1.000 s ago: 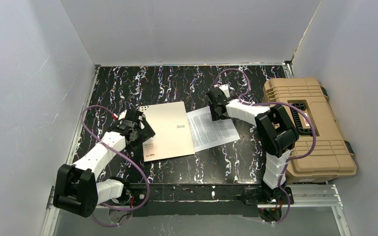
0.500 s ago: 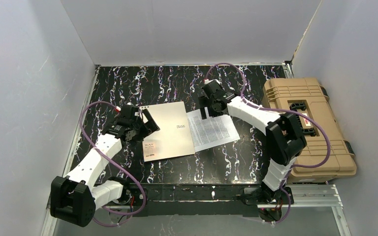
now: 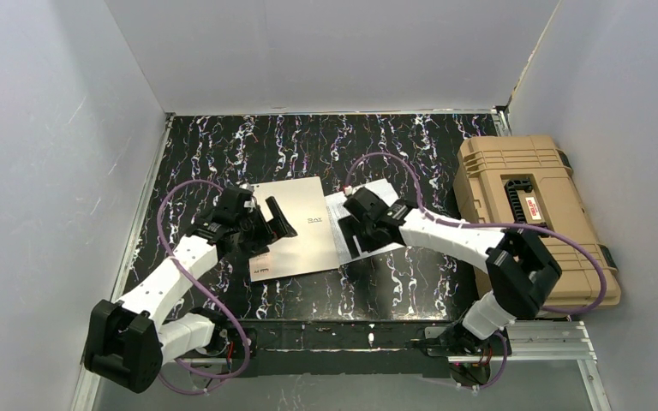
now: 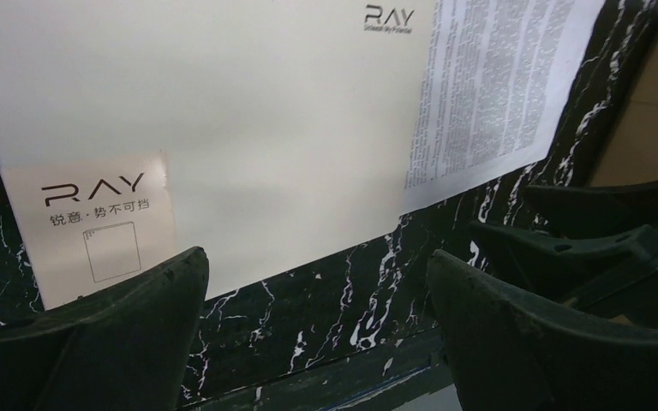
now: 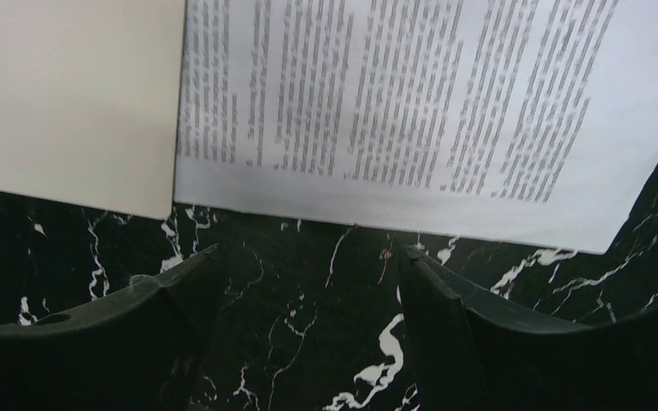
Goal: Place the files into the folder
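Observation:
The folder [image 3: 304,205] lies closed on the table, tan cover up, with "RAY" print; it fills the top of the left wrist view [image 4: 223,111]. The files [image 3: 339,208], white printed sheets, lie flat against its right edge, partly hidden by my right arm. They also show in the wrist views [image 4: 497,86] [image 5: 411,94]. My left gripper [image 3: 281,227] [image 4: 317,265] is open and empty, above the folder's near edge. My right gripper [image 3: 353,238] [image 5: 308,257] is open and empty, above bare table just off the files' near edge, by the folder's corner [image 5: 68,94].
A bulky tan plastic case [image 3: 497,163] with a black handle stands at the right side of the black marbled table [image 3: 411,145]. White walls enclose the back and sides. Purple cables loop off both arms.
My left gripper has moved right, over the folder. My right gripper has swung from the files' far side toward me, to their near edge. Folder and files have not moved.

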You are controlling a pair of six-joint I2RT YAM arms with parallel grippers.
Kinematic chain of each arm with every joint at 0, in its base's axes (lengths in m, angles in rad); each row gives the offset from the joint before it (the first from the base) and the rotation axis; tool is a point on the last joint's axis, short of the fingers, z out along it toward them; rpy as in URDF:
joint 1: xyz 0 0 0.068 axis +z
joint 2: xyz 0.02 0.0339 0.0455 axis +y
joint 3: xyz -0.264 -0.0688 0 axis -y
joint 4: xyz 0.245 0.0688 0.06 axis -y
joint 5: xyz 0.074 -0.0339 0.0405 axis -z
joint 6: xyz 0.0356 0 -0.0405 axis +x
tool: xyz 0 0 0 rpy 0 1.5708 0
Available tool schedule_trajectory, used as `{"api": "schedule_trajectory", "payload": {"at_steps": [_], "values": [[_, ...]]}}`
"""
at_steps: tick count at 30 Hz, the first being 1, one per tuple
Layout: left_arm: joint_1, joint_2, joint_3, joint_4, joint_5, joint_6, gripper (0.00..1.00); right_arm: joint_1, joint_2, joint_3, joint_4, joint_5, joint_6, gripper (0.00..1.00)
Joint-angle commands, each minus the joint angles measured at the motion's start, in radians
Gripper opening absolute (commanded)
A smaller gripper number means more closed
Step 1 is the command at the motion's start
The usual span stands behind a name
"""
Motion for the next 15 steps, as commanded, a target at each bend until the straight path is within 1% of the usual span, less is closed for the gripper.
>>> {"api": "schedule_trajectory", "payload": {"at_steps": [1, 5, 10, 15], "values": [[-0.014, 0.027, -0.049, 0.021, 0.017, 0.007, 0.98, 0.028, -0.083, -0.070, -0.005, -0.014, 0.073, 0.78], [-0.016, 0.060, -0.069, 0.046, 0.009, 0.012, 0.98, 0.039, -0.114, -0.135, 0.010, -0.027, 0.102, 0.74], [-0.017, 0.092, -0.082, 0.053, -0.016, 0.022, 0.98, 0.047, -0.109, -0.173, 0.039, -0.039, 0.129, 0.66], [-0.017, 0.105, -0.085, 0.036, -0.060, 0.025, 0.98, 0.047, -0.073, -0.184, 0.078, -0.036, 0.152, 0.54]]}}
